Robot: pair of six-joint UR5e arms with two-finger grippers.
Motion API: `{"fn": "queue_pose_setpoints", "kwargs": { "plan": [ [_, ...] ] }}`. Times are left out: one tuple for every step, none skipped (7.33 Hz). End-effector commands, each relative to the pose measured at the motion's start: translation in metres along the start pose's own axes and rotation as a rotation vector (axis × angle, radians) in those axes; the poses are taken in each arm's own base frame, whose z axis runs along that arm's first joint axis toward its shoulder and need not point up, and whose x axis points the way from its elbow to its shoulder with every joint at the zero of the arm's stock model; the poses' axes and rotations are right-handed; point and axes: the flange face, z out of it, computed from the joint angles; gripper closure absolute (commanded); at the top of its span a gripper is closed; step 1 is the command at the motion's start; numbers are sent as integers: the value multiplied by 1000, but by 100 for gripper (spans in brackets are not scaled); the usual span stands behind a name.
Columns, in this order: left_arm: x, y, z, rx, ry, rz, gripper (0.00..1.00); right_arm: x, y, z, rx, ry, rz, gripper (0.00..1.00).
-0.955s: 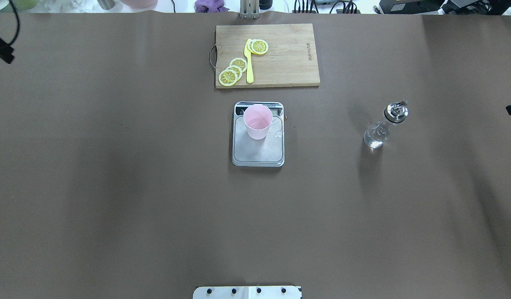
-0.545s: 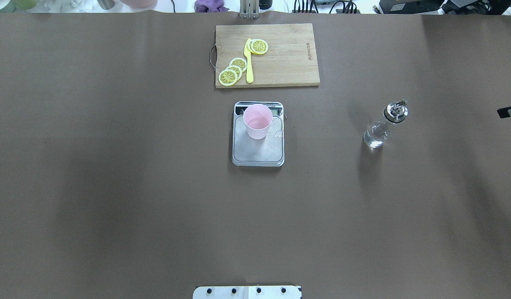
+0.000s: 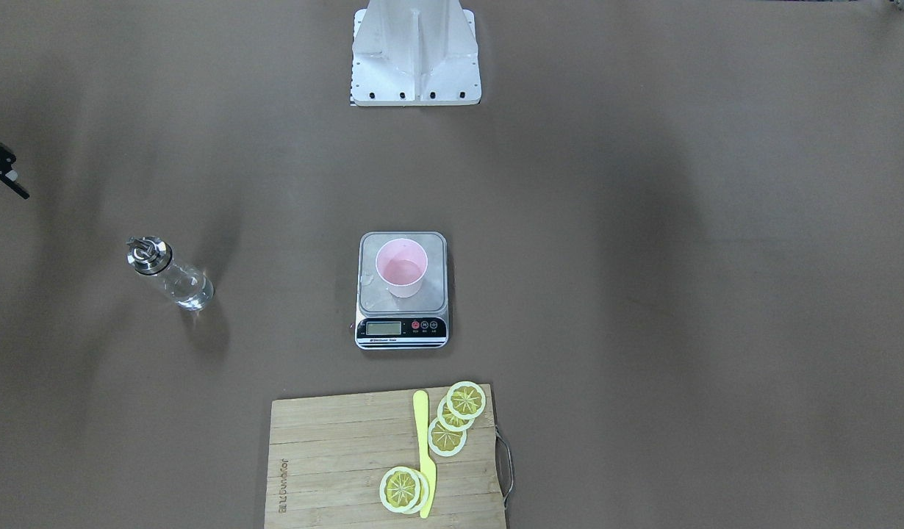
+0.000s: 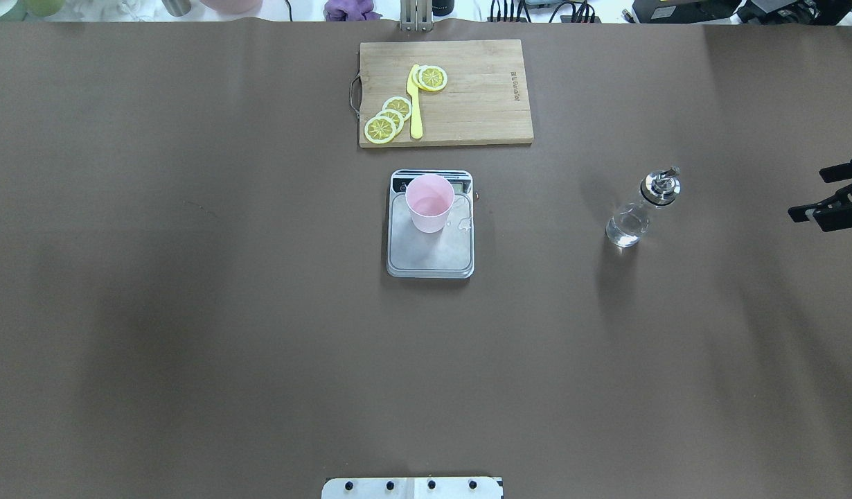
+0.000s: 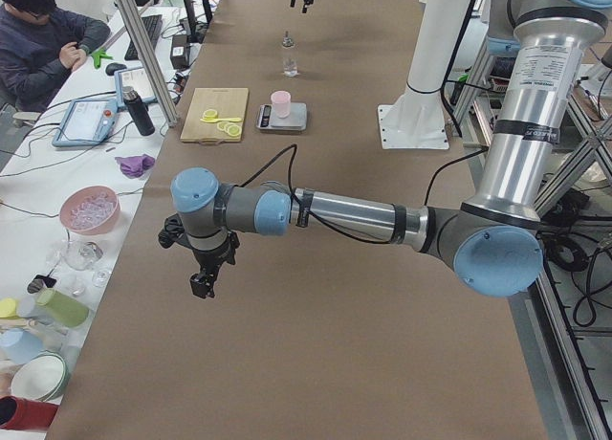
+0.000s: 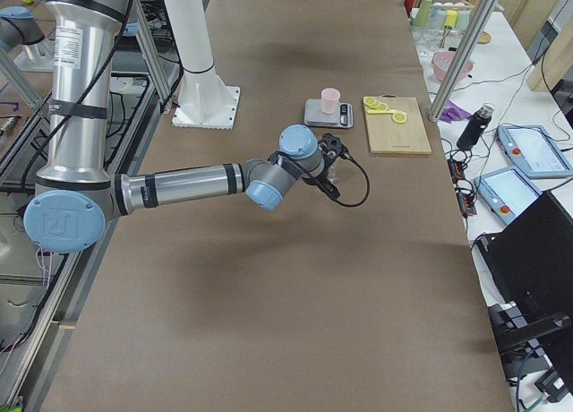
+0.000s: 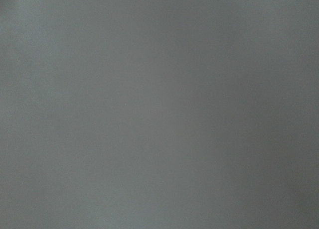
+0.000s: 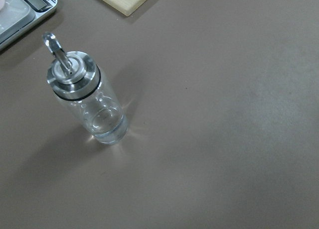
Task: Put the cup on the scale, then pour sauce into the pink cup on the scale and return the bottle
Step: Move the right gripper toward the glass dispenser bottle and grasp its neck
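The pale pink cup (image 4: 429,202) stands upright on the back part of the silver scale (image 4: 433,255), with a little liquid in it. A small wet patch (image 4: 463,223) lies on the platform beside it. The clear glass bottle (image 4: 630,223) with the metal spout stands upright on the table, right of the scale; it fills the left part of the right wrist view (image 8: 94,109). My right gripper (image 4: 808,194) is open and empty at the right edge, apart from the bottle. My left gripper (image 5: 203,283) shows only in the exterior left view, far from everything; it is empty, but I cannot tell whether it is open.
A wooden cutting board (image 4: 481,97) with lemon slices (image 4: 386,119) and a yellow knife (image 4: 415,104) lies behind the scale. The robot base (image 3: 415,51) stands at the near table edge. The left wrist view shows only bare brown table.
My right gripper has moved in from the right edge toward the bottle. My left gripper, at the left edge one second ago, has left the overhead view. Cup, scale and bottle have not moved.
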Motion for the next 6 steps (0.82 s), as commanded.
{"fn": "queue_pose_setpoints", "kwargs": {
  "plan": [
    [0, 1, 1, -2, 2, -3, 1, 6, 18, 27, 73, -19, -71, 0],
    [-1, 6, 4, -6, 6, -8, 1, 5, 21, 44, 103, -21, -110, 0],
    [-1, 10, 7, -6, 25, -12, 1, -3, 14, 55, 124, -28, -111, 0],
    [-1, 12, 8, -6, 33, -14, 1, -22, 3, 70, 173, -21, -109, 0],
    [-2, 12, 8, -7, 33, -15, 1, -43, 6, 95, 208, -18, -114, 0],
    [-2, 12, 9, -9, 34, -16, 1, -53, 11, 111, 229, -25, -96, 0]
  ]
}}
